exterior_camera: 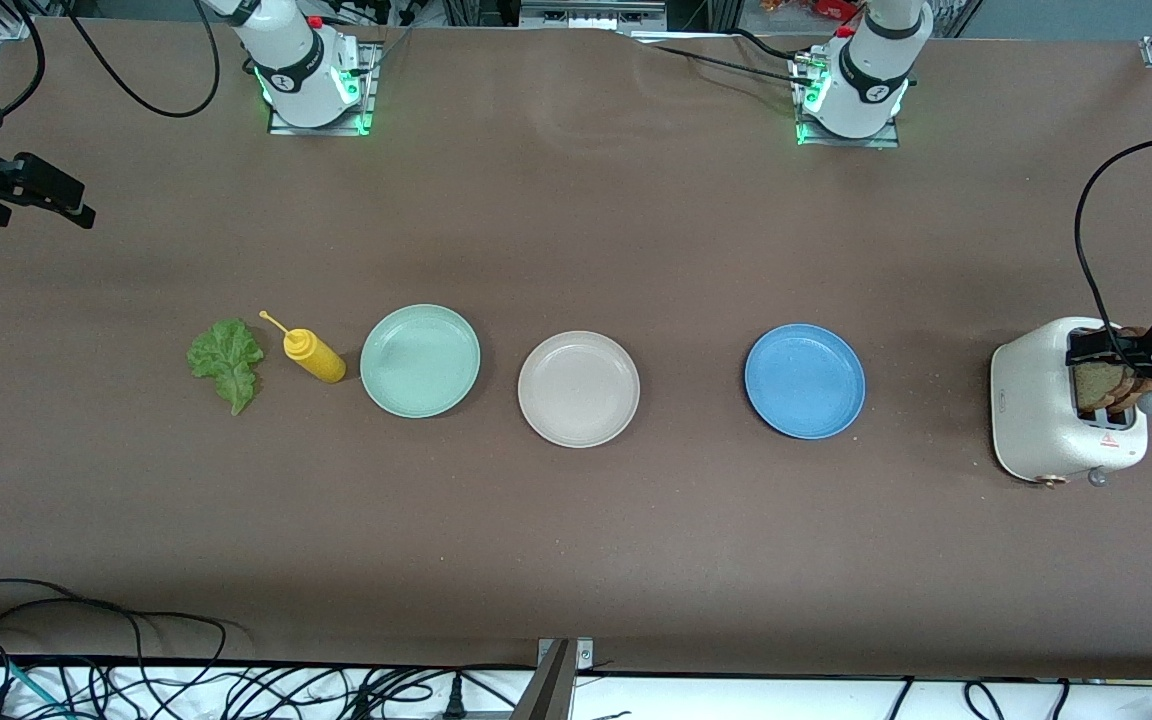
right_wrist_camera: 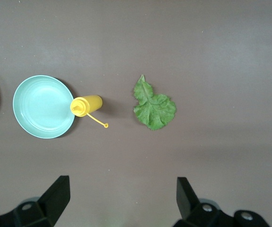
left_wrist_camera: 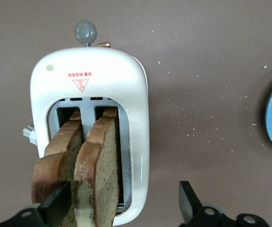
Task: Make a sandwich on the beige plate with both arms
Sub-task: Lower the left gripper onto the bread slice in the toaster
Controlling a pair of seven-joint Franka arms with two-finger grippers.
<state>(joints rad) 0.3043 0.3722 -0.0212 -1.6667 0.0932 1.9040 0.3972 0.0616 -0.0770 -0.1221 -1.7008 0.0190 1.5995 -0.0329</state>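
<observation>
- Bread slices (left_wrist_camera: 91, 161) upright in toaster (exterior_camera: 1046, 415) slots at left arm's table end.
- Left gripper (left_wrist_camera: 121, 203) over toaster, jaws wide, holding nothing.
- Right gripper (right_wrist_camera: 121, 198) wide, empty, above lettuce (right_wrist_camera: 153, 106).
- Beige plate (exterior_camera: 579, 388) mid-table, bare room around rim.

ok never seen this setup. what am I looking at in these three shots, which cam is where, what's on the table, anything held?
Two white robot arms stand bolted along one table edge, each ending in a two-finger gripper. The wide picture comes from a high camera facing them; the other two come from cameras on the arms' wrists, looking down past the fingers.

The left gripper hangs open over a white toaster at its end of the table, one finger over one of two bread slices that stand up out of the slots. It holds nothing yet. The right gripper is also open and empty, up in the air at the other end, looking down at a lettuce leaf.

In a row between: a yellow squeeze bottle lying beside the leaf, then a mint-green plate, the beige plate and a blue plate. All three plates are bare.
</observation>
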